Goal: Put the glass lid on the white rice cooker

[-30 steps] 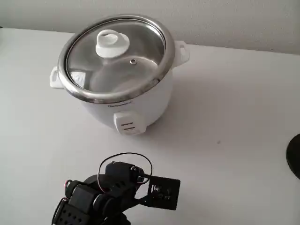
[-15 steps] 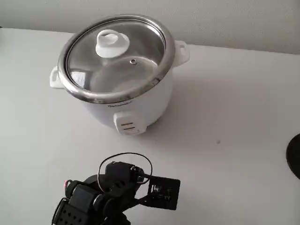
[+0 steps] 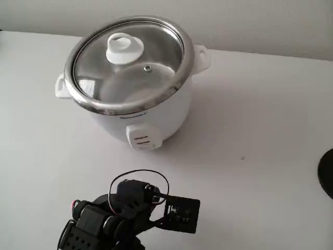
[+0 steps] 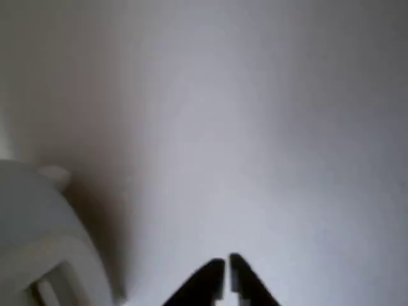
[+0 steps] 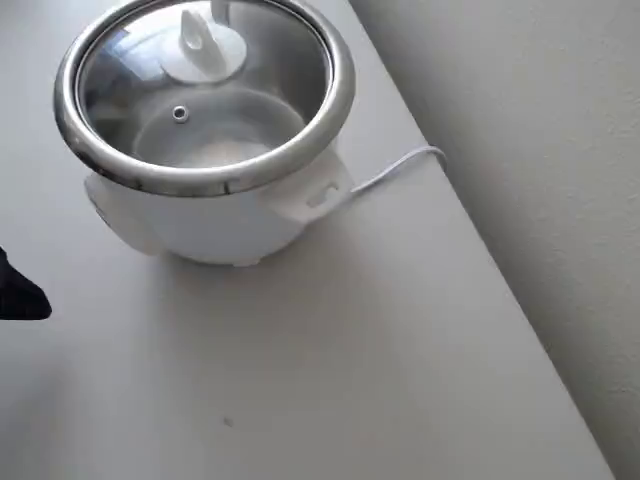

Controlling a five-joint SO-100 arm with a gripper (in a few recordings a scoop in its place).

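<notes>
The round clear glass lid [image 3: 130,65] with its white knob sits level on the steel rim of the white rice cooker [image 3: 156,117], so the task looks finished, while the black claw [image 4: 225,275], closed and empty, hangs over the bare white desk [image 3: 260,130].

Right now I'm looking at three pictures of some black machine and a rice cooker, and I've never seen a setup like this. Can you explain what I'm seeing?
The black machine at the bottom of the fixed view is a small robot arm on a white table. That camera stands still, looking down at an angle. The overhead view looks down from another side. The wrist view rides on the arm, so its gripper shows at the bottom, jaws closed on nothing, over bare table. On the table stands the white rice cooker, its cord trailing off. The glass lid with its white knob already sits on the cooker. Nothing is held.
</notes>
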